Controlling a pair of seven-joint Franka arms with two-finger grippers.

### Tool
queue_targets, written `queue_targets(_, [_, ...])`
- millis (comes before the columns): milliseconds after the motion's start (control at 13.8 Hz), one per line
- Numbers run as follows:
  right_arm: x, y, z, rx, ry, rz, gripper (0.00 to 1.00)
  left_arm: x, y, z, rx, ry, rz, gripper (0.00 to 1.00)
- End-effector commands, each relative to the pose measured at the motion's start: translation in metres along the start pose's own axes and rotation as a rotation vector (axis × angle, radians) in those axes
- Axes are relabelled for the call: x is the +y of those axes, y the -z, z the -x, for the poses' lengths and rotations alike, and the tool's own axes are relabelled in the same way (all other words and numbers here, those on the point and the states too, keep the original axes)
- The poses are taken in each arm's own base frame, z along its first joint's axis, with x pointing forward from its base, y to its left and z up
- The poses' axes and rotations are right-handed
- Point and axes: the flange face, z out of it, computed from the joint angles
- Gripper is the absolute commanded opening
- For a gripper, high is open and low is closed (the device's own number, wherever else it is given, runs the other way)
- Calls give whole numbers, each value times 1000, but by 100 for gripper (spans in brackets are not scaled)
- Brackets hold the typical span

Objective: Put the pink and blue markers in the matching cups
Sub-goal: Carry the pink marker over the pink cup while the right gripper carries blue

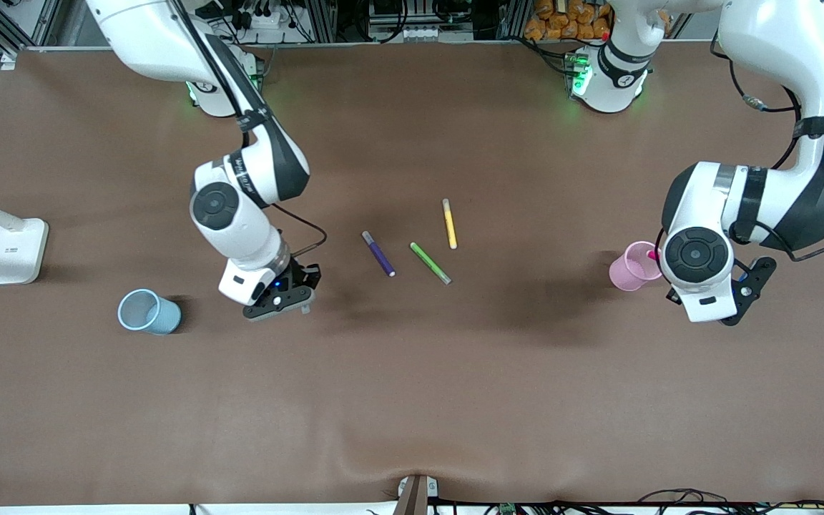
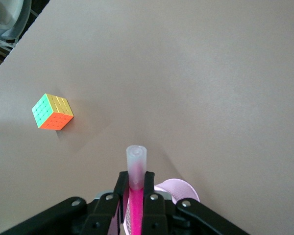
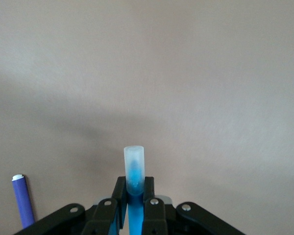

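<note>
Here we see each marker already gripped. The left gripper (image 2: 136,196) clenches the pink marker (image 2: 136,169) above the pink cup (image 1: 634,266), frame centre-right; the right gripper (image 3: 135,198) clenches the blue marker (image 3: 134,169), the blue cup (image 1: 146,312) lower left. Light, stiff, slippery barrels: we judge mid-barrel holds best.

Table (image 1: 412,400): plain brown cloth. Pink marker (image 2: 136,205): magenta barrel, frosted pale cap. Blue marker (image 3: 134,215): bright blue barrel, frosted pale cap tinted blue inside. Pink cup (image 1: 634,267): translucent pale pink. Blue cup (image 1: 147,312): pale light blue. Purple marker (image 1: 378,253): dark violet, whitish tip. Green marker (image 1: 430,262): lime green. Yellow marker (image 1: 449,224): yellow, pale end. Cube (image 2: 52,111): gridded faces, mint green, orange, gold-yellow. Lamp base (image 1: 16,251): white.
</note>
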Motion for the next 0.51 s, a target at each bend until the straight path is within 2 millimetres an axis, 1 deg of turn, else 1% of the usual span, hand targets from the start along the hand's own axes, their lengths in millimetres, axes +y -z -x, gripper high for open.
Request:
queue_targets(0, [14,32,-20,59,106,-3,0,-1,-6,6,19,34,-28,0])
queue_targets(145, [36,44,-28,88,187,-2,0,8,-12,20,39,53,-44,0])
queue_targets(218, [44,55,-32,109,221,-8,0,12,-17,25,60,70,-54,0])
queue_targets(364, [61,70,-33,148,277,-48,0,15,-25,34,84,70,-73,0])
queue_targets(436, [75,75,-33,168,302,-71,0,17,-27,36,93,67,-77,0])
